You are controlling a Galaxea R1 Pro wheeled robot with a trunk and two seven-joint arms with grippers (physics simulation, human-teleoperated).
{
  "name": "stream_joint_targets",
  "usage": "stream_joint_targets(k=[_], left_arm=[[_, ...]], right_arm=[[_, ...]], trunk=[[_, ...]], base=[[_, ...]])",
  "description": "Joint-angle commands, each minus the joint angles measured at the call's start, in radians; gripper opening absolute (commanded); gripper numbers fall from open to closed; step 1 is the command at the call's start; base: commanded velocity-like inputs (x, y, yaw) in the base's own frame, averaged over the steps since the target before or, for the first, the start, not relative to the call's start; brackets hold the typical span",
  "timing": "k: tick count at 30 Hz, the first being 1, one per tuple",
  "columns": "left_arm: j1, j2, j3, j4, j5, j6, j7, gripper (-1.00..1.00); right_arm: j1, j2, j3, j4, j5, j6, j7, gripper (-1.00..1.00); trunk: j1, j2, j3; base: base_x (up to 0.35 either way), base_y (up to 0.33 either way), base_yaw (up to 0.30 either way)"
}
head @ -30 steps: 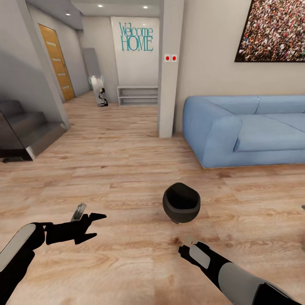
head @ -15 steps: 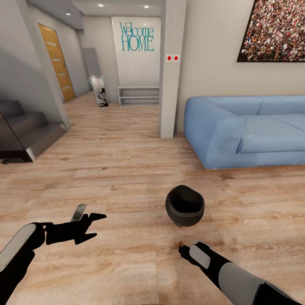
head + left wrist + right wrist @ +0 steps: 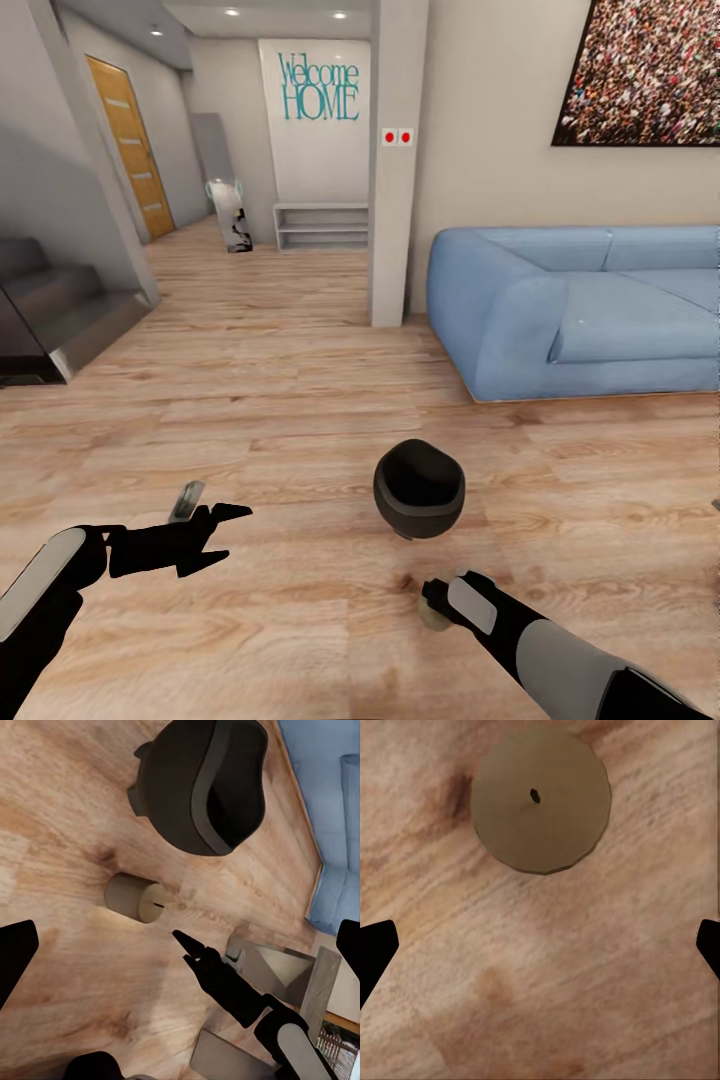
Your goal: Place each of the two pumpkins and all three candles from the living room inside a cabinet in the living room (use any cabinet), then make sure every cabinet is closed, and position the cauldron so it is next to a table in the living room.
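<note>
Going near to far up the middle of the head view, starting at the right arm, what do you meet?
Right gripper over a candle → black cauldron on the wood floor → grey pillar → low shelf → "Welcome HOME" wall.

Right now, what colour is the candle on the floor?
Grey-beige with a tiny dark wick; the candle shows best in the right wrist view.

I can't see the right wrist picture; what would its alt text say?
A beige candle stands upright on the wooden floor, seen from straight above with its dark wick centred. The open right gripper's black fingertips show at both edges, holding nothing.
</note>
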Motion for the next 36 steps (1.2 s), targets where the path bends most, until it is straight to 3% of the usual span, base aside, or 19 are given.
stream_joint_targets(k=[1,24,36], left_arm=[[-0.001,0.001,-0.001,-0.001,0.011,-0.001,0.01,1.0],[-0.001,-0.001,-0.004,-0.003,0.01,-0.001,0.01,1.0],[0.0,-0.001,-0.004,-0.005,0.009,-0.001,0.01,1.0]], right_arm=[[-0.001,-0.001,0.005,-0.002,-0.003,0.004,-0.006,1.0],[-0.001,0.001,0.005,-0.002,-0.003,0.004,-0.006,1.0],[-0.001,0.0,0.005,-0.002,-0.003,0.004,-0.005,1.0]], trunk=[[0.0,0.0,-0.001],[0.0,0.0,-0.001],[0.0,0.0,-0.001]], base=[[0.004,-0.061,0.0],[0.056,0.019,0.0],[0.162,-0.037,0.0]])
